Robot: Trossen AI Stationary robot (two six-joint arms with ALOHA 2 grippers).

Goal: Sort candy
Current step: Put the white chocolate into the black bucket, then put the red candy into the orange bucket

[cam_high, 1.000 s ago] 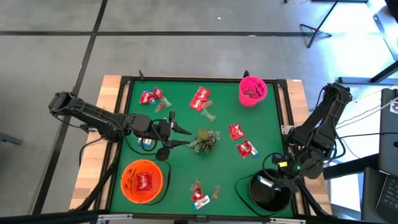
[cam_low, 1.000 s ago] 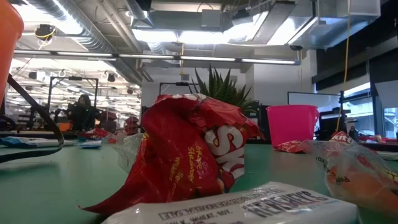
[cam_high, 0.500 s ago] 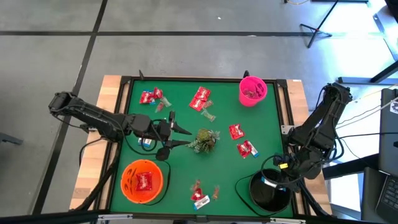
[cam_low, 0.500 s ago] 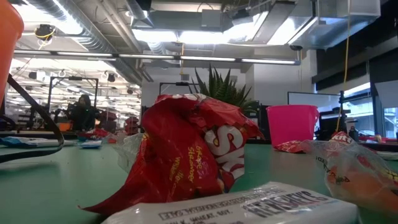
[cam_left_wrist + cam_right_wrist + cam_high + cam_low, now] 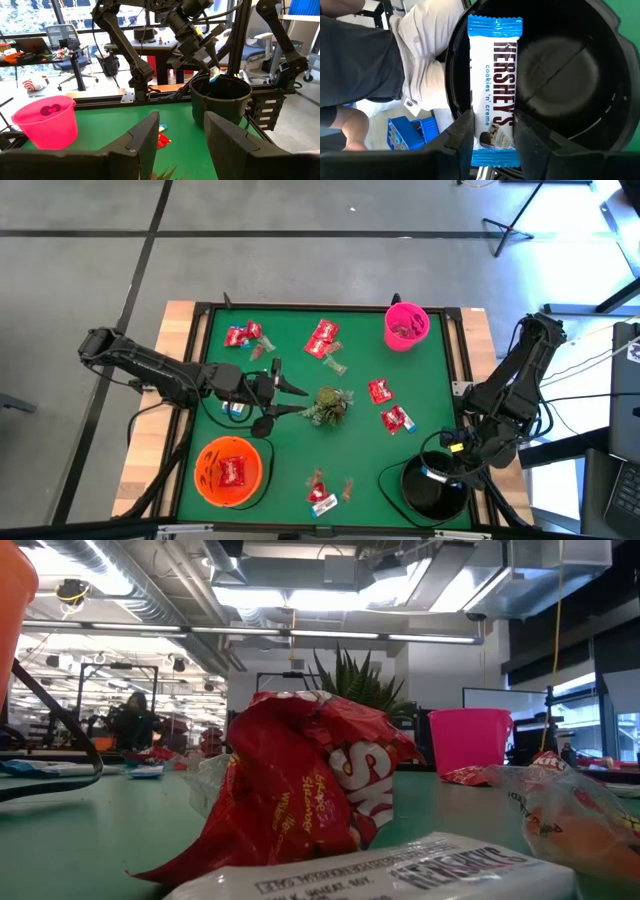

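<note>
The white-and-blue candy bar reads "HERSHEY'S cookies 'n' creme". In the low view, another white wrapper also shows "HERSHEY'S", partly blurred.

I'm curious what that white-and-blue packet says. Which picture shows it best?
The right wrist view: the Hershey's cookies 'n' creme bar fills the frame, gripped by the right tool over the black bowl. The left wrist view shows a far-off speck; the high view shows it only small.

Bright, even overhead light; ceiling strip lights glare w/ blown-out whites. Foreground red packet soft, out of focus. Shadows faint on green table.
</note>
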